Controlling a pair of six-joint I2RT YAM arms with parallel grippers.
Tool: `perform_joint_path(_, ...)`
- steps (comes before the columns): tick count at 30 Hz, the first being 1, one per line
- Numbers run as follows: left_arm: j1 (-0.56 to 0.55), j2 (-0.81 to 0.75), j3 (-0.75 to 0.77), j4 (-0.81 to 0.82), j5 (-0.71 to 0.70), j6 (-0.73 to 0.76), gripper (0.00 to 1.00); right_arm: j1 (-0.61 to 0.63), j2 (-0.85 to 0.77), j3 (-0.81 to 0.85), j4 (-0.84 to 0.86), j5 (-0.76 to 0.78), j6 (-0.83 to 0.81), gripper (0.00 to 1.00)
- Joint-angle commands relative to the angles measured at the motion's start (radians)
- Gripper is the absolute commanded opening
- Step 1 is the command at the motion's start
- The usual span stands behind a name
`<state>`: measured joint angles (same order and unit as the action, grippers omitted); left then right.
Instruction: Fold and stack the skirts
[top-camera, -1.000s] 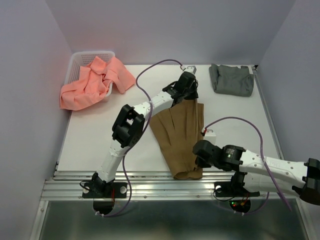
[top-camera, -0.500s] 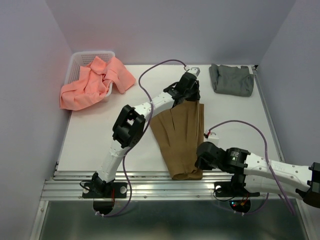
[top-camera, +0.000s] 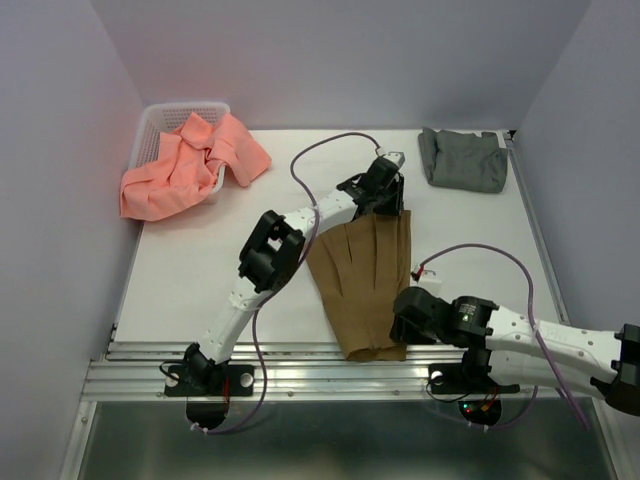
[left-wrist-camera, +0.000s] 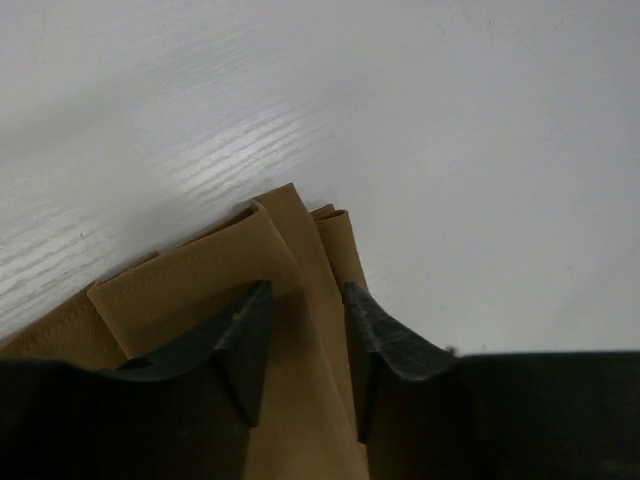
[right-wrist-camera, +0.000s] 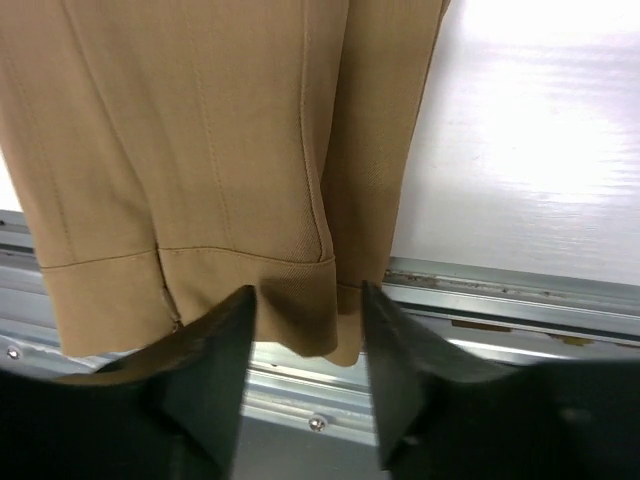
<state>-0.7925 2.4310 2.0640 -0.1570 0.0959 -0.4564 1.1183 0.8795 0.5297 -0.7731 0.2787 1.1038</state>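
Observation:
The tan-brown pleated skirt (top-camera: 365, 285) lies flat along the middle of the table, its hem overhanging the near rail. My left gripper (top-camera: 392, 207) sits low over its far right corner, jaws a little apart; in the left wrist view the left gripper (left-wrist-camera: 307, 295) straddles a fold of the skirt (left-wrist-camera: 190, 295) without pinching it. My right gripper (top-camera: 404, 338) is at the near right hem; in the right wrist view the right gripper (right-wrist-camera: 308, 292) is open, with the skirt's hem (right-wrist-camera: 200, 150) lying loose between the jaws. The grey skirt (top-camera: 463, 160) lies folded at the far right. The salmon-pink skirt (top-camera: 190, 165) is crumpled at the far left.
A white lattice basket (top-camera: 160, 120) stands in the far left corner with the pink skirt spilling over its side. A metal rail (top-camera: 300, 378) runs along the near edge, also seen as the rail (right-wrist-camera: 500, 300) in the right wrist view. Walls close in on three sides.
Both grippers have opened from shut. The left gripper came down toward the table at the skirt's far corner. The right gripper shifted slightly toward the near edge.

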Motion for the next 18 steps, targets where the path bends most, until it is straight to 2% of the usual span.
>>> perform_joint_path(1, -0.001, -0.062, 0.082, 0.013, 0.028, 0.016, 0.49, -0.002, -0.025, 0.151, -0.132, 0.141, -0.010, 0.62)
perform_joint_path(4, -0.001, -0.088, 0.097, 0.014, 0.051, 0.021, 0.65, -0.002, -0.042, 0.222, -0.169, 0.195, -0.050, 0.79)
perform_joint_path(5, -0.001, -0.108, 0.103, 0.010, 0.053, 0.022, 0.86, -0.002, -0.053, 0.263, -0.167, 0.198, -0.088, 0.99)
perform_joint_path(6, -0.001, -0.122, 0.113, 0.007, 0.056, 0.027, 0.99, -0.002, -0.057, 0.280, -0.163, 0.200, -0.108, 1.00)
perform_joint_path(12, -0.001, -0.263, 0.062, -0.009, 0.021, 0.041, 0.99, -0.002, -0.076, 0.320, -0.028, 0.133, -0.255, 1.00)
perform_joint_path(15, -0.001, -0.355, -0.043, -0.009, -0.031, 0.039, 0.99, -0.002, -0.070, 0.277, 0.078, 0.027, -0.286, 1.00)
perform_joint_path(18, -0.001, -0.458, -0.194, -0.007, -0.085, 0.027, 0.99, -0.002, -0.041, 0.247, 0.139, -0.016, -0.298, 1.00)
